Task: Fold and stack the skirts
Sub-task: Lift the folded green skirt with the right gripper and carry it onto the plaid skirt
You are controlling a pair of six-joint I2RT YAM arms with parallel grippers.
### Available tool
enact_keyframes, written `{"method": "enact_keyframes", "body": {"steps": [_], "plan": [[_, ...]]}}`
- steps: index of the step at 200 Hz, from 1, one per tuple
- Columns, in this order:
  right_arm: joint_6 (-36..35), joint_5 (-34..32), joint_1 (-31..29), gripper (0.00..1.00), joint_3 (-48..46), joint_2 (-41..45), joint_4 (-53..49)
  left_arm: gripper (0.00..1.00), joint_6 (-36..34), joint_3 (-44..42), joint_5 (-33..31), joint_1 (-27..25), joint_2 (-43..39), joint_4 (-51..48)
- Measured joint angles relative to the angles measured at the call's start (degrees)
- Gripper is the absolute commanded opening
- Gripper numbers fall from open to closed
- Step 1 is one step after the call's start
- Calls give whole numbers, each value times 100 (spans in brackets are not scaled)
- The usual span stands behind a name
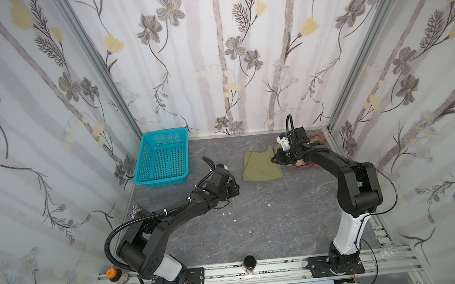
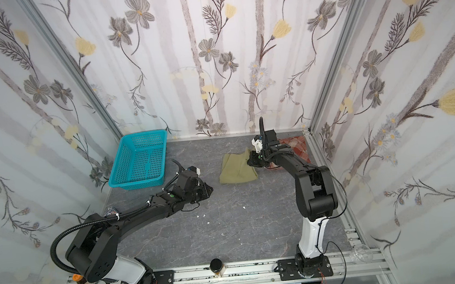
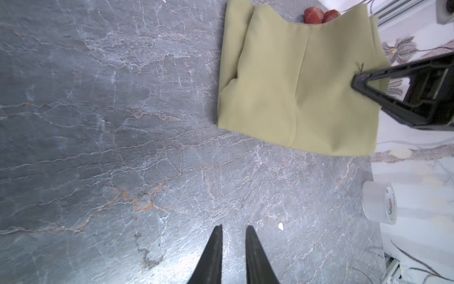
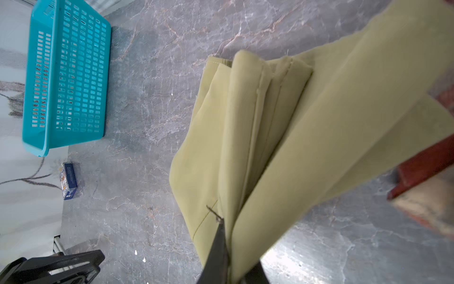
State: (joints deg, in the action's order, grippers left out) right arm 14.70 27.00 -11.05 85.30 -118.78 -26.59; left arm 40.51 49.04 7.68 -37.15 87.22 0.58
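The olive skirt (image 1: 260,166) lies on the worktop (image 1: 256,224) well away from the basket (image 1: 159,180). The plaid skirt (image 2: 296,149) sits beyond it, farther from the basket and partly under the right arm. The right pincer (image 3: 355,82) is clamped on the olive skirt's edge on the side away from the basket. The left pincer (image 3: 233,230), slightly apart and empty, hovers over bare stone nearer the basket. For a clean fold, I'd carry that edge low toward the basket side and match the hems before letting go, with the left pinning the cloth.
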Motion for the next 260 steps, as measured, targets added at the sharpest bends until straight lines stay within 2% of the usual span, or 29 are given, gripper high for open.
{"method": "enact_keyframes", "body": {"steps": [50, 102, 134, 191, 260], "plan": [[-721, 35, 348, 0, 1554, -658, -1099, 20, -4, -7, 0, 59, 13, 2], [-1362, 337, 922, 0, 2979, -1217, -2004, 20, -15, 68, 22, 114, 140, 0], [-1832, 546, 1032, 0, 3676, -1432, -2562, 21, -20, 144, 111, 120, 284, 0], [-2177, 966, 1633, 0, 4041, -1580, -2892, 21, 24, 291, 286, 136, 448, 0], [-2430, 1558, 2055, 0, 4804, -1969, -3126, 21, 157, 476, 396, 188, 522, -81]]}}
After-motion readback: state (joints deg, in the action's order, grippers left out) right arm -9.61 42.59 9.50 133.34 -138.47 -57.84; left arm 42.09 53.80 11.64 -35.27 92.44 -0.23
